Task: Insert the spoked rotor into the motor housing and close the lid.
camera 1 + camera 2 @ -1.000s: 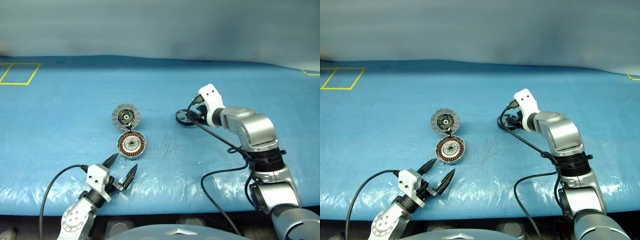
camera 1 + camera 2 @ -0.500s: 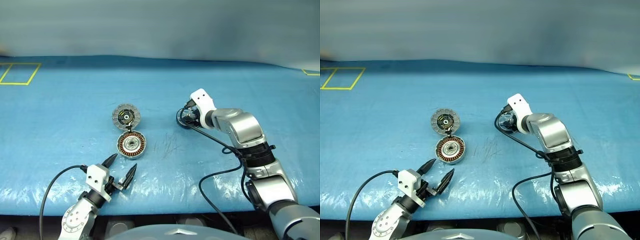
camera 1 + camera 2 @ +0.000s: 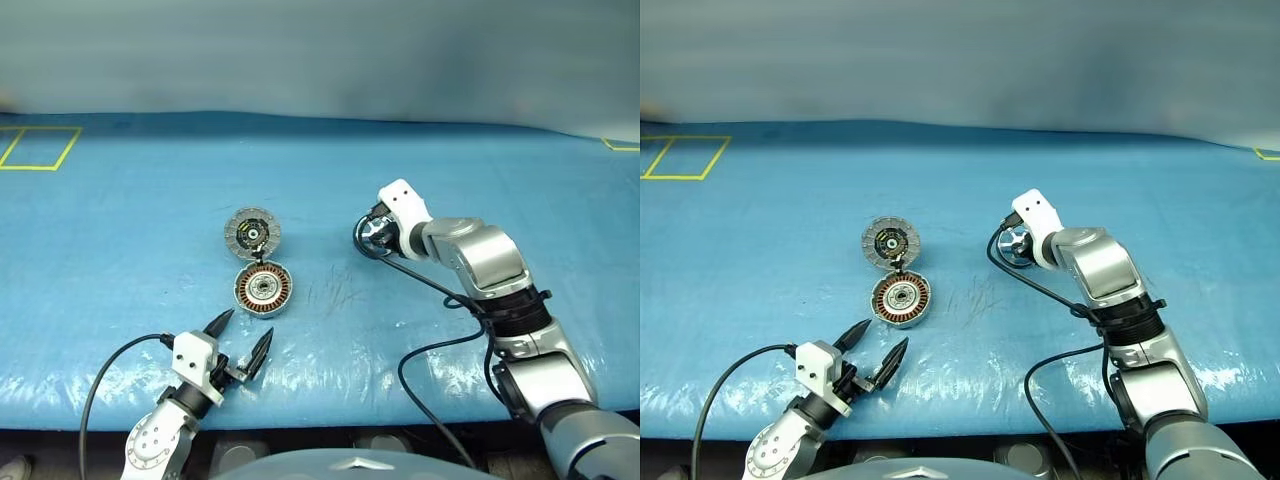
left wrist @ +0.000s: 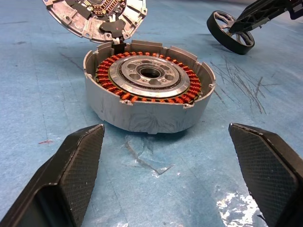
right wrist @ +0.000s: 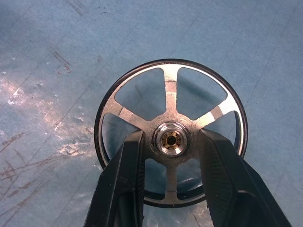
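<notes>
Left gripper (image 3: pixel 238 338) at 7 o'clock, jaws wide apart, empty, pointing at housing (image 3: pixel 262 289). Housing near centre, windings bare, no rotor in yet; lid (image 3: pixel 252 232) hinged open at its 12 o'clock. Rotor (image 5: pixel 170 133) at 3 o'clock of lid, well apart, tipped up off the surface. Right gripper (image 5: pixel 169 156) with fingers either side of the hub, closing; firm grip hard to tell. Left to do: carry, insert, shut lid. Blue scuffed plastic sheet (image 3: pixel 120 230), yellow tape square (image 3: pixel 38 147) at 10 o'clock, grey wall behind
</notes>
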Controlling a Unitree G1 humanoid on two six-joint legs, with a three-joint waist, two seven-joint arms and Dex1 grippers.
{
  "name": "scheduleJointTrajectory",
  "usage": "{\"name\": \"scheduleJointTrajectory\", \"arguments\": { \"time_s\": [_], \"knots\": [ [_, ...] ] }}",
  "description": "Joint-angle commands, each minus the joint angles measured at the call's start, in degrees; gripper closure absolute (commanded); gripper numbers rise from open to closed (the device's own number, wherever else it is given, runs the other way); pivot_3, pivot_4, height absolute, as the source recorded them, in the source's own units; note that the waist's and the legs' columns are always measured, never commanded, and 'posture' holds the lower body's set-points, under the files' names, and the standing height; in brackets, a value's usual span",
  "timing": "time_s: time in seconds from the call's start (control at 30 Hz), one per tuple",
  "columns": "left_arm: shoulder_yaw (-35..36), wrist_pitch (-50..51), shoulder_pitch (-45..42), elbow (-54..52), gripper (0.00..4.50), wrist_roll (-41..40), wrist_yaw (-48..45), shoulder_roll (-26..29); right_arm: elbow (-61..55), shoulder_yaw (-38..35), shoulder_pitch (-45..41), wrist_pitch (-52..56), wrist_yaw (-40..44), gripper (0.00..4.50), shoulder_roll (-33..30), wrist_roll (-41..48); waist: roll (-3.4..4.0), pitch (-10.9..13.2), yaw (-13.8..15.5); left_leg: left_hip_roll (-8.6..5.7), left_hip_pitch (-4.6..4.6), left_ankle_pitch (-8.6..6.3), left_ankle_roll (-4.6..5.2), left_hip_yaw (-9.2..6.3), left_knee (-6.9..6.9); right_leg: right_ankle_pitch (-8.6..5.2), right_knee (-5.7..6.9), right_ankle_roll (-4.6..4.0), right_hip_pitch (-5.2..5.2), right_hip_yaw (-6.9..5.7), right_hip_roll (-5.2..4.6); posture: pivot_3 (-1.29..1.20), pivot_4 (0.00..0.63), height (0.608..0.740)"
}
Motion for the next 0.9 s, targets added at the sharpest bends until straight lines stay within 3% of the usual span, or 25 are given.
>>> {"name": "scheduleJointTrajectory", "arguments": {
  "time_s": [0.03, 0.17, 0.37, 0.67, 0.9],
  "knots": [
    [-0.2, -1.7, 0.4, -1.9, 0.00, 0.2, -0.2, 0.0, -3.6, 0.8, 1.5, 1.2, -0.1, 3.24, -1.7, -0.4, 0.00, 0.0, 0.2, 0.00, -0.01, 0.00, 0.00, 0.00, 0.00, 0.00, 0.00, 0.00, 0.00, 0.00, 0.00, 0.00, 0.150, 0.740],
    [-0.1, -2.0, 0.4, -1.6, 0.00, 0.0, -0.5, 0.3, -13.1, 2.1, 1.3, -0.5, 3.2, 3.24, -6.5, 0.5, 0.03, 0.0, 0.5, -0.02, -0.05, 0.00, 0.00, -0.01, -0.03, 0.00, -0.01, 0.00, -0.03, 0.00, -0.01, 0.00, 0.150, 0.740],
    [0.1, -1.5, -0.6, -1.3, 0.00, -0.5, -1.4, 1.0, -29.2, 2.7, 0.3, -5.7, 15.7, 3.24, -13.2, 8.4, 0.13, 0.1, 0.3, 0.00, -0.12, -0.01, 0.01, -0.01, -0.10, 0.00, -0.01, 0.02, -0.15, -0.02, 0.00, 0.00, 0.150, 0.740],
    [0.2, -1.4, -2.1, -1.8, 0.00, -0.4, -2.1, 1.8, -33.3, 15.4, -1.4, -2.3, 8.5, 3.24, 0.6, 8.0, 0.12, 0.1, 0.2, 0.01, -0.11, 0.00, 0.00, -0.01, 0.03, 0.00, -0.01, 0.01, -0.11, -0.02, 0.00, 0.00, 0.150, 0.740],
    [0.6, -2.0, -1.9, -2.4, 0.00, 1.4, -0.2, 1.5, -28.4, 20.6, -2.8, -4.5, 6.1, 3.24, 4.9, 5.9, 0.11, 0.1, 0.4, 0.01, -0.10, 0.00, 0.00, -0.01, 0.02, 0.01, -0.01, 0.02, -0.10, -0.03, 0.00, 0.00, 0.150, 0.740]
  ]
}}
